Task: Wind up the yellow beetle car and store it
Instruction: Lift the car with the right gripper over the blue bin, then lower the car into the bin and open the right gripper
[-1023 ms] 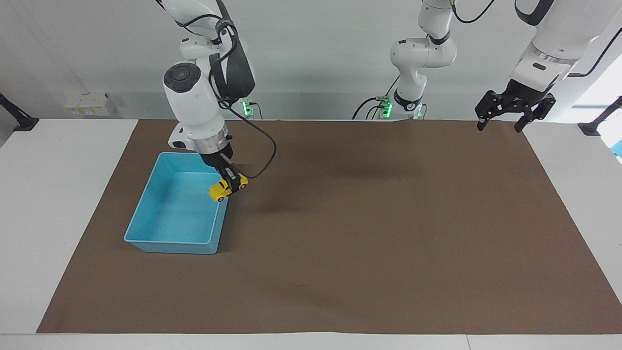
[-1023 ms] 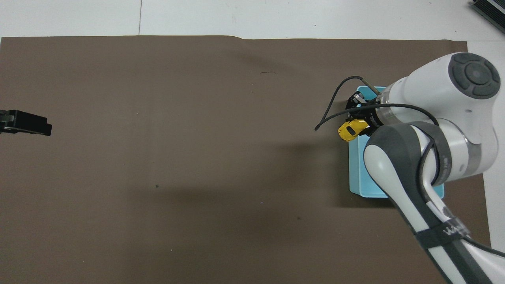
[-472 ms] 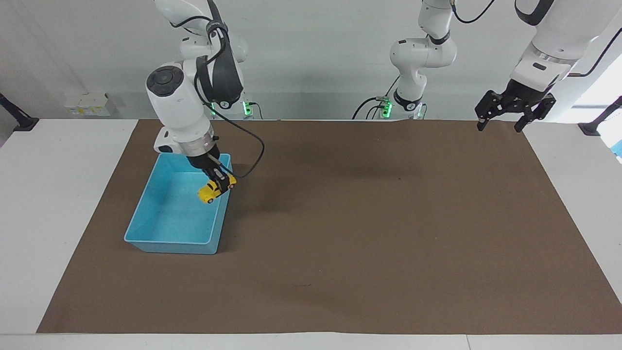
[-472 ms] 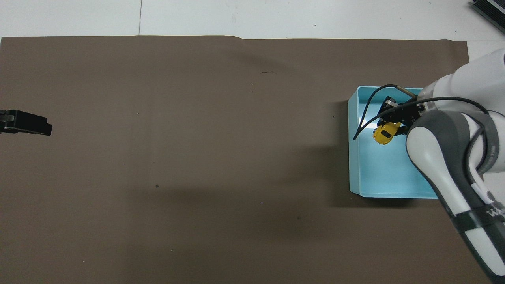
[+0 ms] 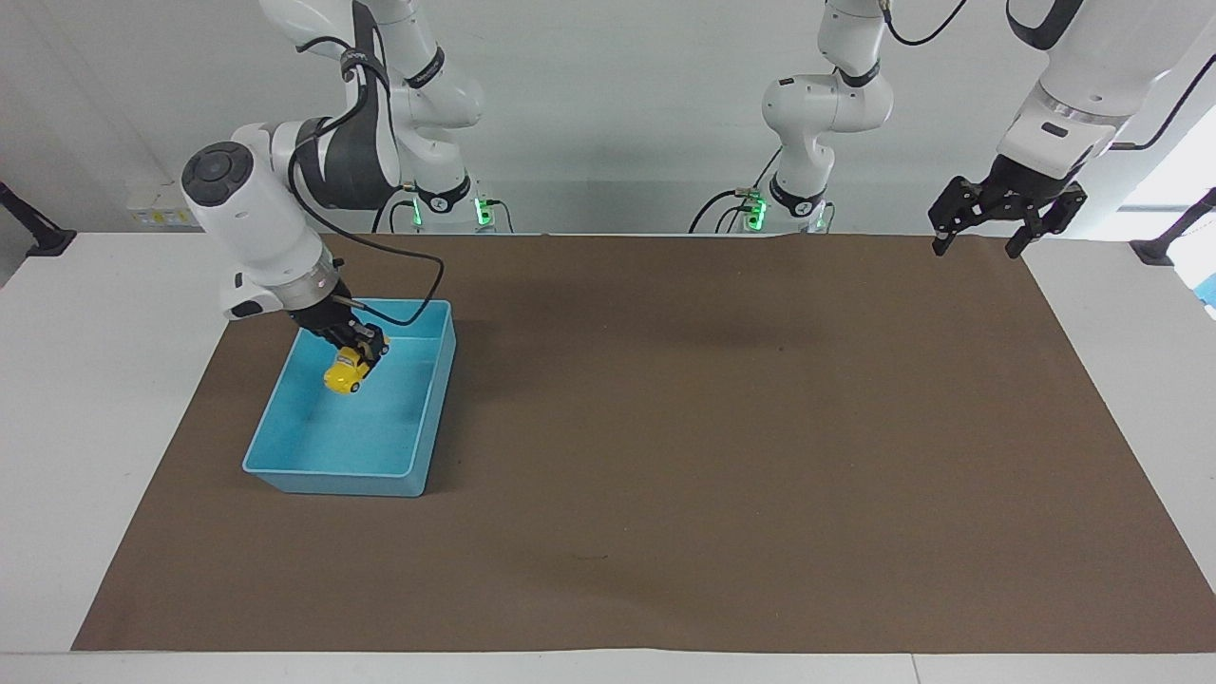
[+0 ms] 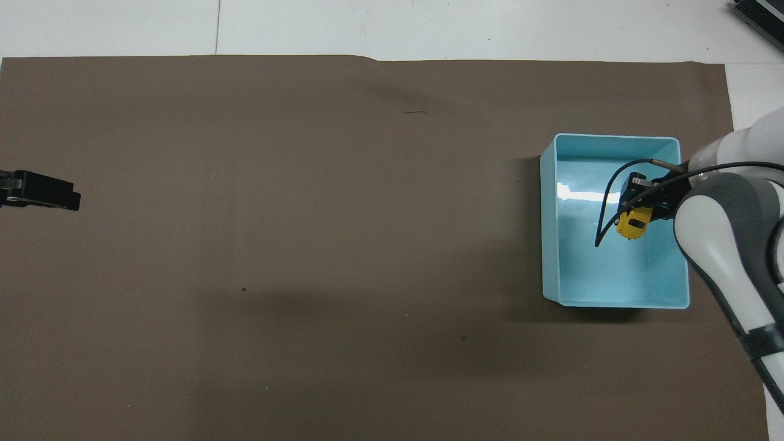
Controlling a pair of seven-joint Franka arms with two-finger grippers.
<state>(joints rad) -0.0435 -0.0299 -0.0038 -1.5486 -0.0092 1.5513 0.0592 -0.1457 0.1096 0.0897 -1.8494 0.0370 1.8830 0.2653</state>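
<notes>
The yellow beetle car [image 5: 344, 373] is tiny, bright yellow, with dark windows. My right gripper [image 5: 364, 351] is shut on it and holds it tilted, above the open blue bin [image 5: 328, 467], over the part of the bin's floor nearer the robots. In the overhead view the car [image 6: 631, 224] hangs from the right gripper [image 6: 640, 207] over the middle of the bin [image 6: 548, 245]. My left gripper [image 5: 976, 249] is open and empty. It waits raised over the mat's edge at the left arm's end; it also shows in the overhead view [image 6: 43, 191].
A brown mat [image 5: 722, 446] covers most of the white table [image 5: 104, 380]. The bin stands at the right arm's end of the mat. A black cable [image 5: 418, 285] loops from the right wrist over the bin.
My right gripper has carried the car from over the bin's rim on the table's middle side to above the bin's floor, and lower. The left arm has not moved.
</notes>
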